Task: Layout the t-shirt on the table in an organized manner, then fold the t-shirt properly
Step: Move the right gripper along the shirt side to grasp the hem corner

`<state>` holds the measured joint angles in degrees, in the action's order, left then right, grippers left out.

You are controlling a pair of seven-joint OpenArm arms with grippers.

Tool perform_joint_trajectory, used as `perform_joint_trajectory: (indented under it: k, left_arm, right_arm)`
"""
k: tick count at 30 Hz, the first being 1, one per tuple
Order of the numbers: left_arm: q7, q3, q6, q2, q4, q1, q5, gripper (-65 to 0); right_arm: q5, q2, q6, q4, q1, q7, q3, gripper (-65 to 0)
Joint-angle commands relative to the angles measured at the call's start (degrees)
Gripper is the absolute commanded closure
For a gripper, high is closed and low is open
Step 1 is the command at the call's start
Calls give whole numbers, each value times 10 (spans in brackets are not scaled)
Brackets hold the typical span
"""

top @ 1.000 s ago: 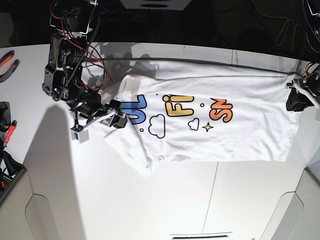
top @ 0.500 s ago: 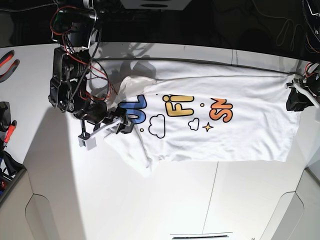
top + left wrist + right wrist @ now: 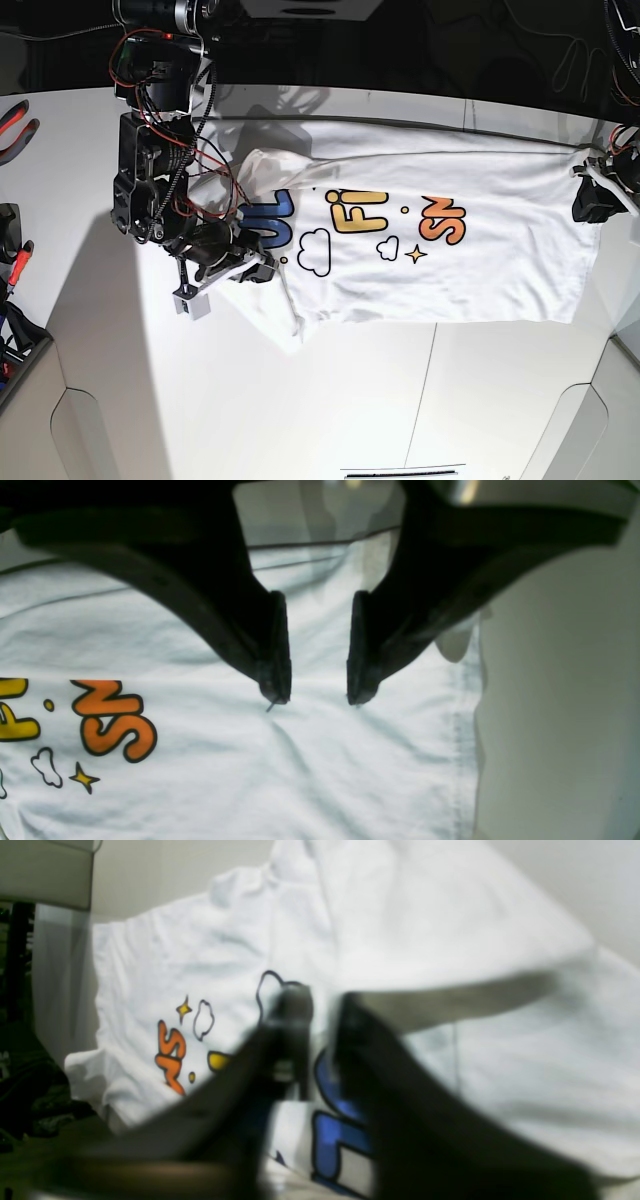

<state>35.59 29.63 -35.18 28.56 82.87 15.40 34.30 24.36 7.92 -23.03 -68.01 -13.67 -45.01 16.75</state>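
Observation:
The white t-shirt (image 3: 450,270) lies lengthwise across the table (image 3: 400,400), print up, with its left end bunched and folded. My right gripper (image 3: 255,270) is at that left end. In the right wrist view it (image 3: 322,1007) is blurred, with the jaws nearly closed on a lifted flap of the shirt (image 3: 425,915) by the blue letters. My left gripper (image 3: 593,200) is at the shirt's right end. In the left wrist view it (image 3: 316,696) is open, tips hovering over flat cloth (image 3: 350,760) near the hem, with nothing between them.
Red-handled pliers (image 3: 15,125) and other tools (image 3: 12,265) lie at the table's left edge. A thin dark seam (image 3: 425,385) runs toward the front of the table. Bare tabletop (image 3: 560,680) lies just beyond the shirt's hem.
My right gripper has moved toward the table's front and a little right, over the shirt's left end, and that end has stayed in place. The left arm has not moved.

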Motion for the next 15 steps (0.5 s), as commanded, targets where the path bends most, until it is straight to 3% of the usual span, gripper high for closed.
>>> perform_joint_trajectory:
  k: [1, 15]
  left_arm:
    - [-10, 4, -2, 13, 9, -3, 8, -226]
    - [-10, 4, -2, 13, 9, -3, 17, -226]
  right_arm:
    - [5, 2, -7, -7, -13, 17, -2, 0]
    - [-145, -17, -1, 31, -167, 106, -14, 0]
